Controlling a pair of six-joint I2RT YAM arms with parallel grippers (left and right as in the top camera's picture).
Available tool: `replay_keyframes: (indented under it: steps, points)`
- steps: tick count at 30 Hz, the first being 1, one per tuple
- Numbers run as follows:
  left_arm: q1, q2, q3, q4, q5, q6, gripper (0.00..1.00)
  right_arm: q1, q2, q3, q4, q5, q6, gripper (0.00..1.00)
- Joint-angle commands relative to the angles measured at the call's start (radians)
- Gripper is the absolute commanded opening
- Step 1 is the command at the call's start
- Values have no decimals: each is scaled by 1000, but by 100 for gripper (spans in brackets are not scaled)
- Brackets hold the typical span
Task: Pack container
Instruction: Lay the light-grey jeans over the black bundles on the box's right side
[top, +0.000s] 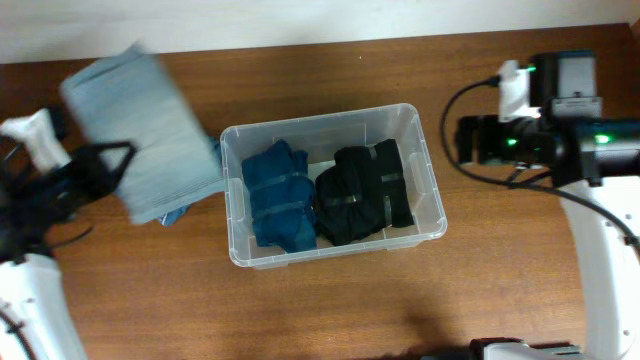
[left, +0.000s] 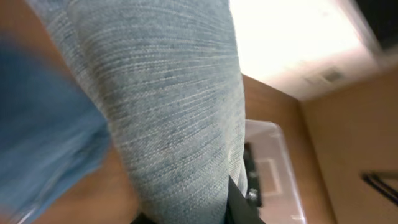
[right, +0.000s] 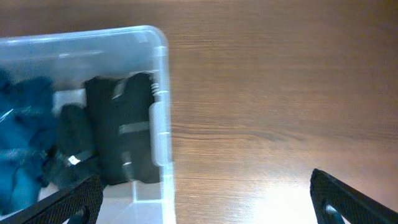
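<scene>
The container (top: 330, 250) is set on the desk (top: 480, 280) near its middle, with its long side running left to right. Two folded garments are laid side by side within it: a blue garment (top: 280, 195) in the left half and a black garment (top: 365, 190) in the right half, the two touching.

A light grey garment (top: 135, 130), folded and blurred, is held up just left of the container. It is pinched at its left side by the left fingers (top: 105, 162). In the left wrist view most of the picture is filled by the grey weave, and only the tips of the fingers can be made out there, at the bottom edge. A scrap of blue cloth (top: 178, 214) is seen under the grey garment's lower right corner.

The right fingers (right: 348, 199) are spread wide with nothing between them — they are placed over bare desk to the right of the container, well apart from it in the overhead view.
</scene>
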Motion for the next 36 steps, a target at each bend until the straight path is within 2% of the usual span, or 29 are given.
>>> replay_keyframes:
  steps: [1, 7, 11, 14, 18, 22, 27, 32, 36]
  points:
    - [-222, -7, 18, 87, -21, -133, 1, -103, -58, -3, 0, 32, 38, 98]
    - [-709, 77, 18, 275, -369, -208, 1, -237, -77, -4, -15, -35, 37, 99]
    - [-911, 174, 18, 357, -457, -217, 1, -243, -76, -4, -16, -39, 37, 99]
    - [-1015, 266, 18, 388, -476, -274, 1, -243, -76, -4, -16, -39, 37, 99]
    - [-1087, 359, 18, 387, -553, -386, 1, -243, -76, -4, -16, -40, 37, 99]
    - [-1124, 438, 18, 367, -579, -573, 1, -243, -76, -4, -18, -40, 37, 99]
    - [-1126, 447, 17, 349, -668, -615, 1, -243, -76, -4, -18, -40, 37, 98]
    - [-1130, 459, 17, 353, -673, -638, 1, -243, -76, -4, -18, -40, 37, 99]
    - [-1157, 513, 17, 358, -671, -751, 1, -243, -76, -4, -18, -57, 37, 99]
